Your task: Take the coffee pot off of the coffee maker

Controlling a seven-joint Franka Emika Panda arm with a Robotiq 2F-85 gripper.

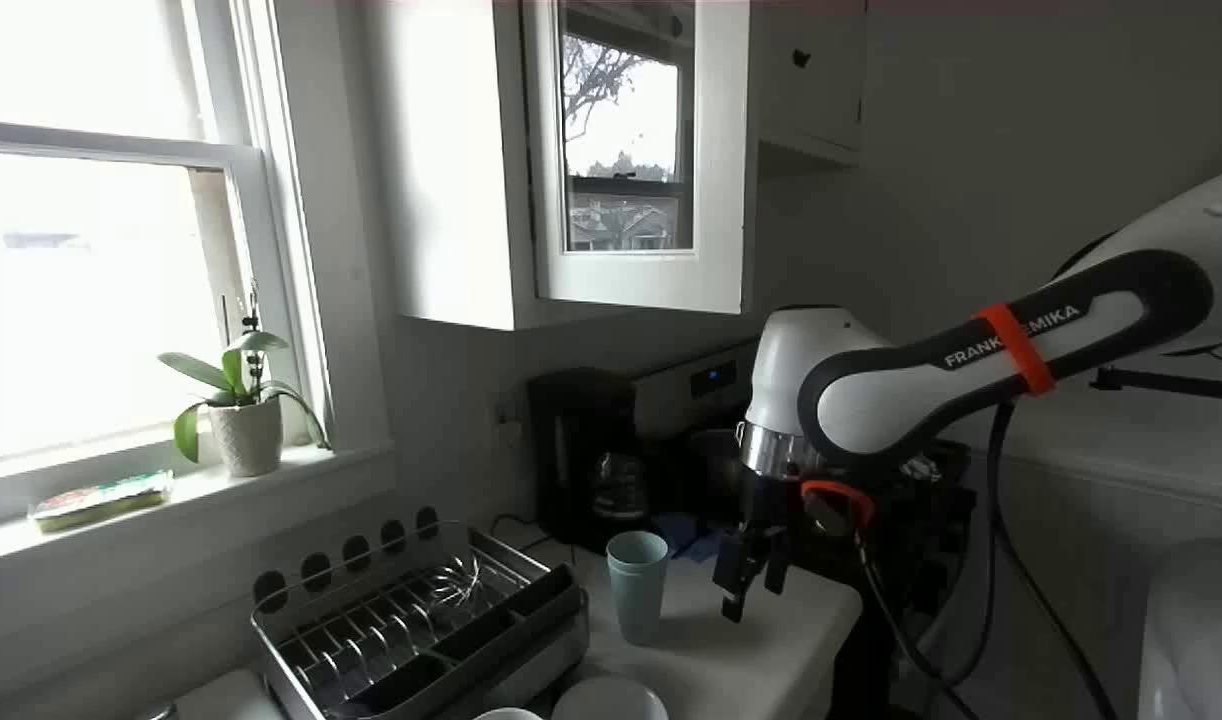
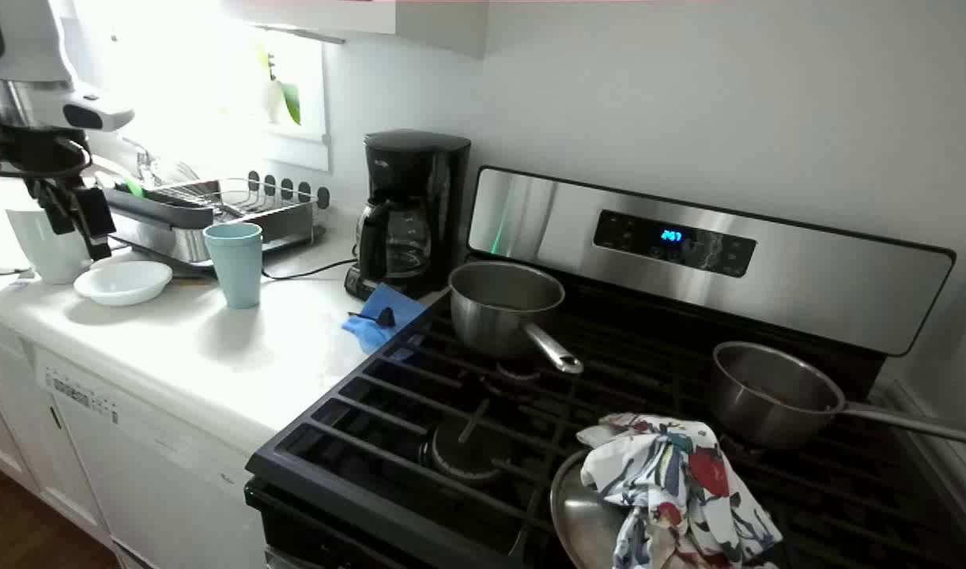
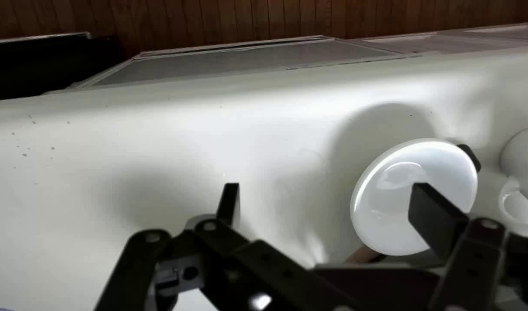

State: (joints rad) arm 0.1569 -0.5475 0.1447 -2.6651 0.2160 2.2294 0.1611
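The coffee pot, clear glass with a dark top and handle, sits in the coffee maker under its overhanging top, in both exterior views [image 1: 619, 488] [image 2: 408, 243]. Its black handle points toward the counter's front side. The black boxy coffee maker [image 1: 561, 410] [image 2: 416, 162] stands at the back of the counter by the stove. My gripper [image 1: 754, 590] [image 2: 84, 229] points down above the counter, apart from the pot. In the wrist view the gripper [image 3: 324, 203] is open, with nothing between its fingers. The pot and coffee maker are out of the wrist view.
A pale blue-green cup [image 1: 637, 590] [image 2: 234, 269] stands on the counter near the coffee maker. A white bowl [image 2: 123, 282] [image 3: 389, 207] lies below the gripper's right finger in the wrist view. A dish rack [image 1: 511, 650], blue cloth [image 2: 388, 312], saucepan [image 2: 491, 320] and open cabinet door [image 1: 646, 275] are around.
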